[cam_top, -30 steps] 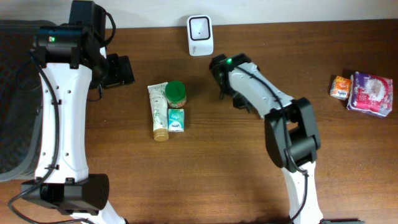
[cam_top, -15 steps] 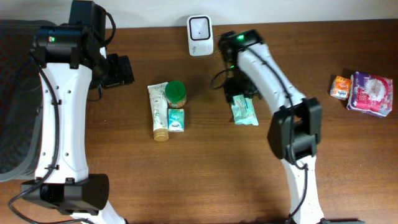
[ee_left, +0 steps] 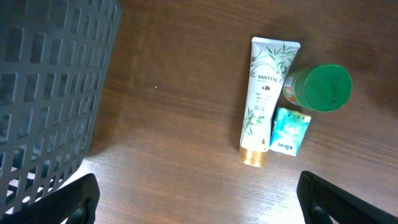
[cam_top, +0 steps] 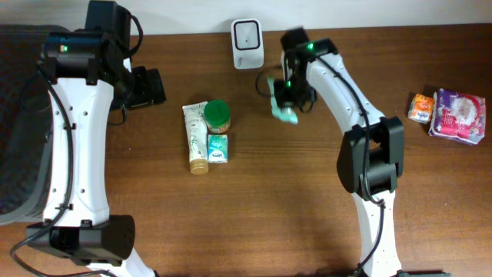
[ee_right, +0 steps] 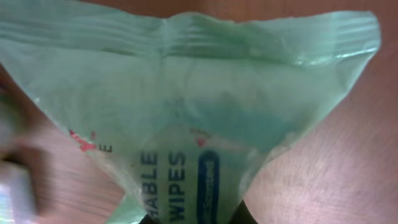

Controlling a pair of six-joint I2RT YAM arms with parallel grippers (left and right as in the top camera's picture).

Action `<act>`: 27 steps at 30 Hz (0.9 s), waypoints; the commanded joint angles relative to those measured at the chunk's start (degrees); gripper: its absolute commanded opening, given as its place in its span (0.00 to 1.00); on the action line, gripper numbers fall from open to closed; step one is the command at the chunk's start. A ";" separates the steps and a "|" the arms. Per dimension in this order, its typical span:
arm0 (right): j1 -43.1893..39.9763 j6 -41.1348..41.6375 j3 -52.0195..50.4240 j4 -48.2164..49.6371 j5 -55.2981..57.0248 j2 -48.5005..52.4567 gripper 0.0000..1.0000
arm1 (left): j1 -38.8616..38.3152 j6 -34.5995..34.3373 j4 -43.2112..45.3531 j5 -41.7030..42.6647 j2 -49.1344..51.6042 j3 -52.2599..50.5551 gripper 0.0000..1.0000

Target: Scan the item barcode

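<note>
At the far edge of the table (cam_top: 269, 208) stands the scanner (cam_top: 247, 44); the wipes pack (cam_top: 281, 112) in my right gripper (cam_top: 286, 98) hangs just right of it. Tube (cam_top: 196, 138), jar (cam_top: 217, 115) and small box (cam_top: 218, 148) cluster left of centre, basket (cam_top: 15, 154) far left, two packets (cam_top: 458, 115) far right.

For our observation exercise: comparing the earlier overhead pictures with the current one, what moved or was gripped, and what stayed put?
The right gripper has shut on the green wipes pack, which lay on the table half a second ago, and carried it towards the white scanner. The left gripper, still open, the tube, green-lidded jar and small box did not move.
</note>
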 commanded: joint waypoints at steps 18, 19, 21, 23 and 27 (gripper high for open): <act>4.31 1.53 1.88 58.75 6.56 8.00 0.04 | 0.09 -0.55 0.02 -0.44 -0.44 0.11 0.99; 3.67 1.55 1.88 58.01 8.15 6.49 0.04 | 0.09 -0.55 0.02 -0.44 -0.44 0.11 0.99; 2.60 1.53 1.88 55.23 13.40 3.72 0.04 | 0.09 -0.55 0.02 -0.44 -0.44 0.11 0.99; -0.26 1.55 1.88 46.40 21.90 -1.64 0.04 | 0.09 -0.55 0.02 -0.44 -0.44 0.11 0.99; -10.64 1.55 1.86 18.23 39.41 -7.48 0.04 | 0.09 -0.57 0.02 -0.44 -0.44 0.11 0.99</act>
